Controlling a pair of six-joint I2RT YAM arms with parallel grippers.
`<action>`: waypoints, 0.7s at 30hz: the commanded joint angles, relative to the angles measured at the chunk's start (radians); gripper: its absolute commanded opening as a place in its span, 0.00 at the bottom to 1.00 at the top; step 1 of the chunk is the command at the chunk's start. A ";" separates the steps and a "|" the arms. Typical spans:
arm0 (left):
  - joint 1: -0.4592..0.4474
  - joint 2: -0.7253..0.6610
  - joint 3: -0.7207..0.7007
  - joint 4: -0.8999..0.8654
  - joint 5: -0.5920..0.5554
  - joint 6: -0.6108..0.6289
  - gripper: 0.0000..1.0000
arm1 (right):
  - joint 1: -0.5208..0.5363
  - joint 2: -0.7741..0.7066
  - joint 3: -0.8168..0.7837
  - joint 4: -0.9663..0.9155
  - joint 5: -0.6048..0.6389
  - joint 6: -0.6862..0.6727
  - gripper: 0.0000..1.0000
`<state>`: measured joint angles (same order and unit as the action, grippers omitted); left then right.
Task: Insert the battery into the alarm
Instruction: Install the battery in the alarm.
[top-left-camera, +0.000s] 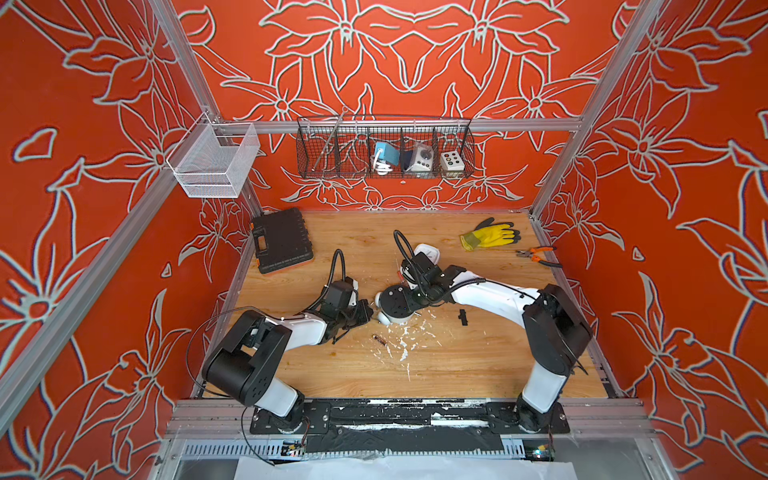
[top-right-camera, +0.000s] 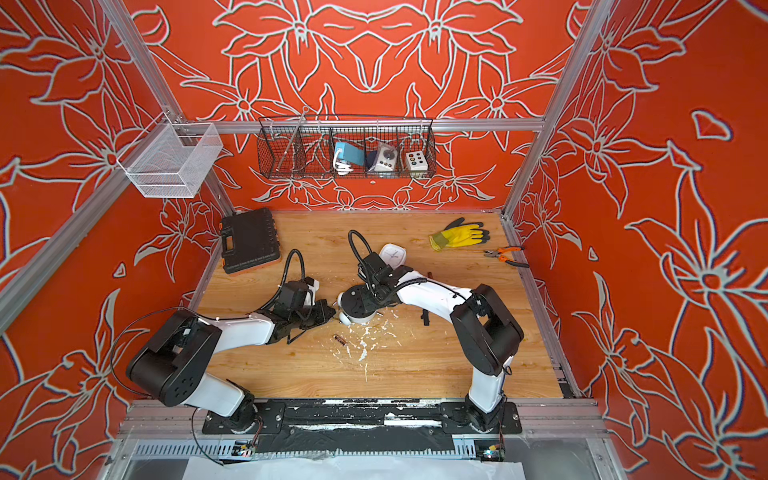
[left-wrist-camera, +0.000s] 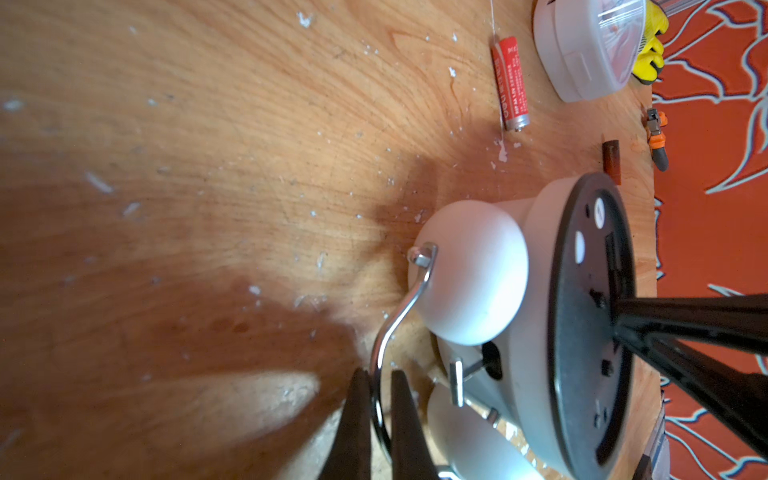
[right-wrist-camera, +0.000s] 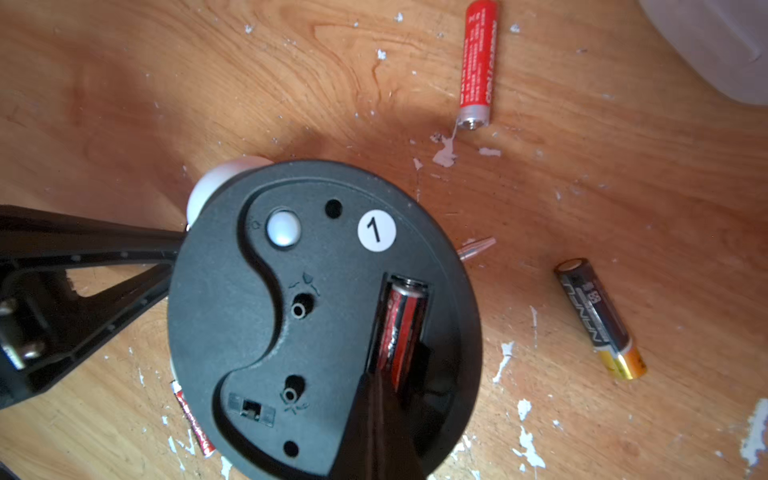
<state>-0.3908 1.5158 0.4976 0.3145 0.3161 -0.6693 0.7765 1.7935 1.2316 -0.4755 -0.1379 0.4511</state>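
Observation:
The alarm (top-left-camera: 397, 305) (top-right-camera: 360, 305) lies face down on the wooden table, its black back (right-wrist-camera: 291, 316) up and its white bells (left-wrist-camera: 469, 274) toward my left arm. A red-and-black battery (right-wrist-camera: 401, 324) sits in the alarm's open compartment. My right gripper (right-wrist-camera: 374, 378) is shut, its joined tips resting on the near end of that battery. My left gripper (left-wrist-camera: 380, 374) (top-left-camera: 368, 311) is shut on the alarm's metal wire handle (left-wrist-camera: 399, 316), which runs between its fingers.
Loose batteries lie close by: a red one (right-wrist-camera: 478, 62) (left-wrist-camera: 509, 83), a black-and-gold one (right-wrist-camera: 598, 320) (top-left-camera: 379, 340), and another red one (right-wrist-camera: 193, 419) clear of the alarm. A black cover piece (top-left-camera: 463, 317), a white square clock (top-left-camera: 428, 251), a yellow glove (top-left-camera: 492, 234), pliers (top-left-camera: 538, 255) and a black tool case (top-left-camera: 281, 240) also lie on the table.

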 joint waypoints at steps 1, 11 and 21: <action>-0.016 0.011 0.011 -0.033 0.026 0.028 0.00 | 0.007 0.069 -0.018 -0.055 -0.020 -0.013 0.04; -0.016 -0.007 0.011 -0.051 -0.009 0.034 0.00 | -0.007 -0.175 -0.063 -0.031 0.020 -0.049 0.22; -0.016 -0.043 0.021 -0.077 -0.045 0.041 0.07 | -0.141 -0.377 -0.244 -0.091 0.132 0.031 0.57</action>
<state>-0.4007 1.5051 0.5091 0.2794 0.2996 -0.6468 0.6693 1.4498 1.0313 -0.5030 -0.0746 0.4477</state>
